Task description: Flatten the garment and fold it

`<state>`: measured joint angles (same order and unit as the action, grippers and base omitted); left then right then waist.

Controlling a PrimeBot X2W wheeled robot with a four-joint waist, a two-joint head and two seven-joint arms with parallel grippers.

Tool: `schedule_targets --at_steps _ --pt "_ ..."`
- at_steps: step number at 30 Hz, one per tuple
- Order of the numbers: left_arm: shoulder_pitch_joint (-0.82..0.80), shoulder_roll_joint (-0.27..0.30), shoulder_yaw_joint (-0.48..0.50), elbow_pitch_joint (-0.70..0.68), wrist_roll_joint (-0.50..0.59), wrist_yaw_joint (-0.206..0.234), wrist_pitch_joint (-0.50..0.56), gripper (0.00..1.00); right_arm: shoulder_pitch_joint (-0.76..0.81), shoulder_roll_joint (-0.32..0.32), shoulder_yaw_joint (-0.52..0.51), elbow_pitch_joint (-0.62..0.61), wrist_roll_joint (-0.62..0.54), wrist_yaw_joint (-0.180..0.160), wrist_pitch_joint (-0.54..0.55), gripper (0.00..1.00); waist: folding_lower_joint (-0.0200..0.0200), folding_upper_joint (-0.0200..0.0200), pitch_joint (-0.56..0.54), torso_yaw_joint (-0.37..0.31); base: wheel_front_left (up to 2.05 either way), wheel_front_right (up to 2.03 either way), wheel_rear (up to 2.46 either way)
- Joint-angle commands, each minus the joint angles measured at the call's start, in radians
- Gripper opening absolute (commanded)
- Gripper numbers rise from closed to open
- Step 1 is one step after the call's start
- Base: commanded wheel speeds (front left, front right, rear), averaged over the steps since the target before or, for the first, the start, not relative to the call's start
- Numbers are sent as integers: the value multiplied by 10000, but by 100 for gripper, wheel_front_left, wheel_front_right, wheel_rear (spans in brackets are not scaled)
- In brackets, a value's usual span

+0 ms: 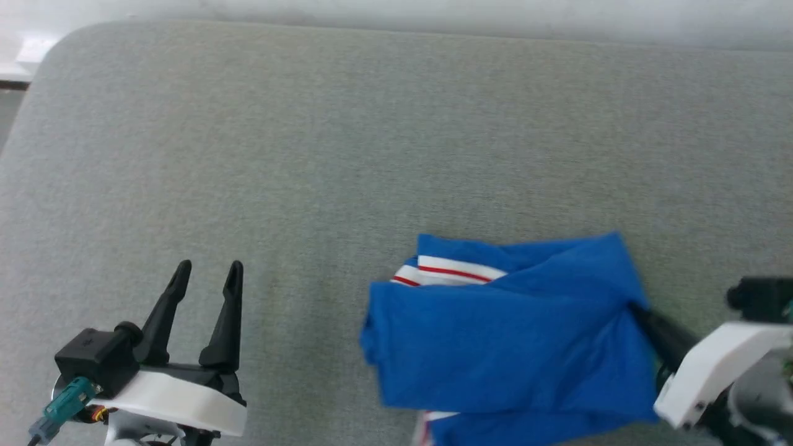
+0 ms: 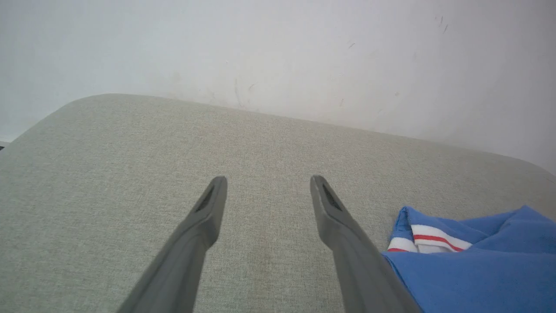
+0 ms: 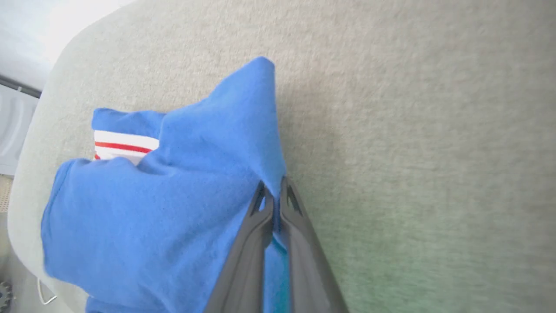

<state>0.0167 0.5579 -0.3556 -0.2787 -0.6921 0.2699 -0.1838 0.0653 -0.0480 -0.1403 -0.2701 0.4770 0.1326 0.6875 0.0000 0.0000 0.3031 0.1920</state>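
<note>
The garment (image 1: 508, 334) is a royal-blue jersey with a white, red-striped band, lying bunched on the grey cushion near its front edge, right of centre. My right gripper (image 1: 638, 310) is shut on the garment's right edge; the right wrist view shows its two fingers pressed together at the right gripper (image 3: 273, 191) with blue cloth (image 3: 173, 208) pinched between them. My left gripper (image 1: 207, 272) stands open at the lower left, well clear of the garment, nothing between its fingers. In the left wrist view the left gripper (image 2: 267, 182) points at bare cushion, the garment (image 2: 473, 261) to its right.
The grey fabric cushion (image 1: 347, 142) spreads wide behind and left of the garment. A pale wall (image 2: 278, 52) rises behind its far edge. The cushion's rounded corner (image 1: 56, 49) is at the far left.
</note>
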Motion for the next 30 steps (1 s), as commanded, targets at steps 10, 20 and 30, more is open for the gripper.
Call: schedule_targets --at_steps 10,20,30 --pt "-468 356 103 -460 229 128 264 100 -2091 -1144 -582 -1219 -2212 -19 1956 0 0 0 502 -1295 0 0 0" --pt "-1278 854 367 -1094 497 131 595 100 -3410 -4127 -1412 -419 -2592 -19 2147 0 0 0 1903 -2233 0 0 0" --pt "-2162 1291 743 -1666 933 162 592 100 -4145 -6305 -1645 1176 -3018 -19 621 0 0 0 3090 -2720 0 0 0"
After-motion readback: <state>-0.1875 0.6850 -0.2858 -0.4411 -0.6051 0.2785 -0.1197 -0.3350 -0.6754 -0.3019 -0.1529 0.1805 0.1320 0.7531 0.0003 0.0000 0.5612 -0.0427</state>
